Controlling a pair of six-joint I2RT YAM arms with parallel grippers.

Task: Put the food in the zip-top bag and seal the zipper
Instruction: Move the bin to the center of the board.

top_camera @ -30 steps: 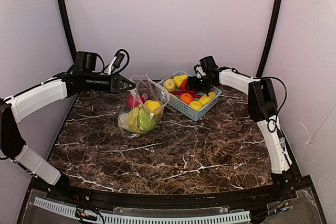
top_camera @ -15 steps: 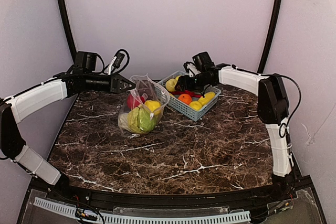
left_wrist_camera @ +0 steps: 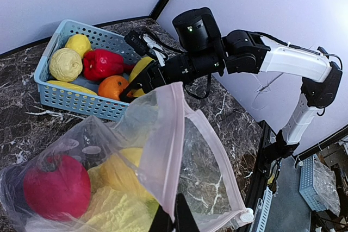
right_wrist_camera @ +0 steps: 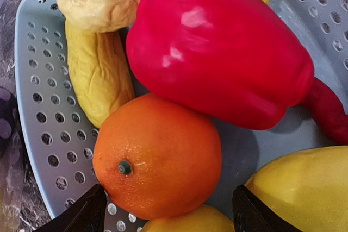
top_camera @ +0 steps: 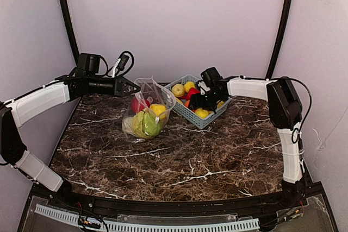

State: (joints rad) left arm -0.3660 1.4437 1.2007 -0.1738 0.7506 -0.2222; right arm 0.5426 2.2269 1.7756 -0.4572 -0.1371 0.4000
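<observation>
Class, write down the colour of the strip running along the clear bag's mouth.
Pale pink. The zipper shows best in the left wrist view.

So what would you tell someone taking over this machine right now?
Left gripper: shut on the thin pale pink zipper strip, holding the clear dotted plastic bag open at the mouth.
Right gripper: open, poised at the round orange fruit in the light blue perforated plastic basket.
Done: a red round fruit, the yellow leafy cabbage and a yellow piece are bagged.
Left: orange, shiny red pepper, yellow pieces in the basket; then seal the zipper.
</observation>
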